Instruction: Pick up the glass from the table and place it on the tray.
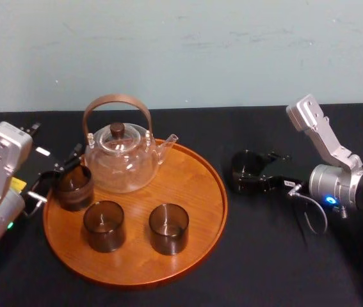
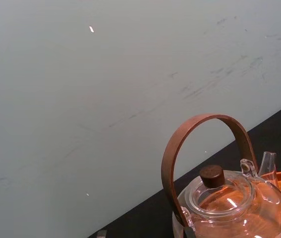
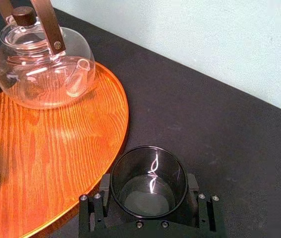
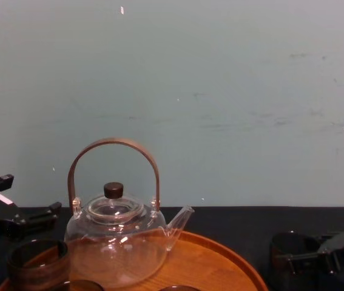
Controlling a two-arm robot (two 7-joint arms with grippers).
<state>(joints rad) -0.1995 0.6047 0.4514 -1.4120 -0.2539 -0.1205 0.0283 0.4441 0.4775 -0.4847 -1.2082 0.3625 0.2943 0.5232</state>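
our right hand point(image 1: 249, 176) has the dark smoky round glass point(image 3: 149, 174) pinched, over the black surface point(image 1: 264, 262) just beside the big round orange-brown wooden tray point(image 1: 191, 192). left hand point(image 1: 59, 178) sits by another dark glass point(image 1: 73, 189) at the tray's left edge, we can't tell its grip.

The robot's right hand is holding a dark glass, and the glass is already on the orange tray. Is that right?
Not quite. The right gripper does have the dark glass between its fingers, but the glass is not on the orange tray. It is beside the tray's rim, over the black table. The right wrist view shows it.
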